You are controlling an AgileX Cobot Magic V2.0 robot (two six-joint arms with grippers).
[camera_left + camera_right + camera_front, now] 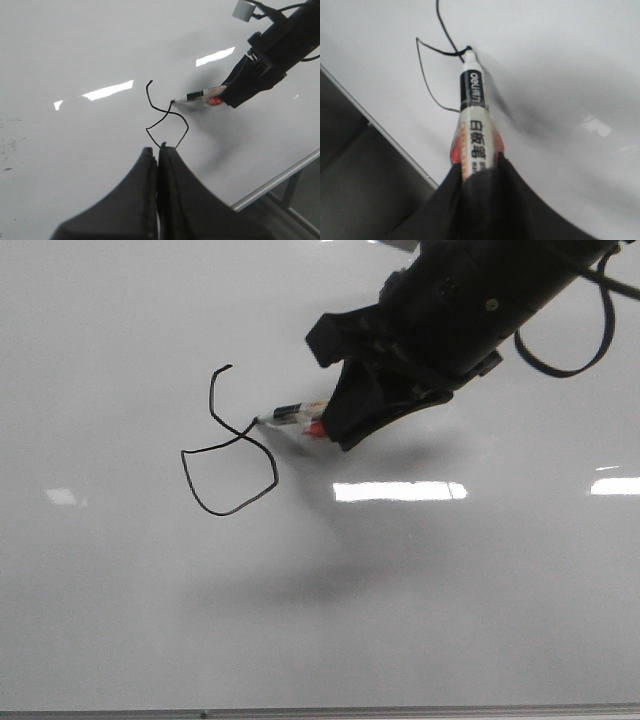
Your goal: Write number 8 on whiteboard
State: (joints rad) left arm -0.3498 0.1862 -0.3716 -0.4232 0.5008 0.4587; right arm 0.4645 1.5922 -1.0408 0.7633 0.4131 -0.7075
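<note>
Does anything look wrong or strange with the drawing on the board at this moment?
The thin black marker figure 8 on the glossy white whiteboard is incomplete: its upper loop is open. The white-bodied marker, held by the right gripper, has its tip at the crossing.

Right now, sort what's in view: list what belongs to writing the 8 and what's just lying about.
Belongs to the job:
whiteboard
unfinished 8
marker
right end effector holding it

Just about:
left end effector, shut, empty
smudges
</note>
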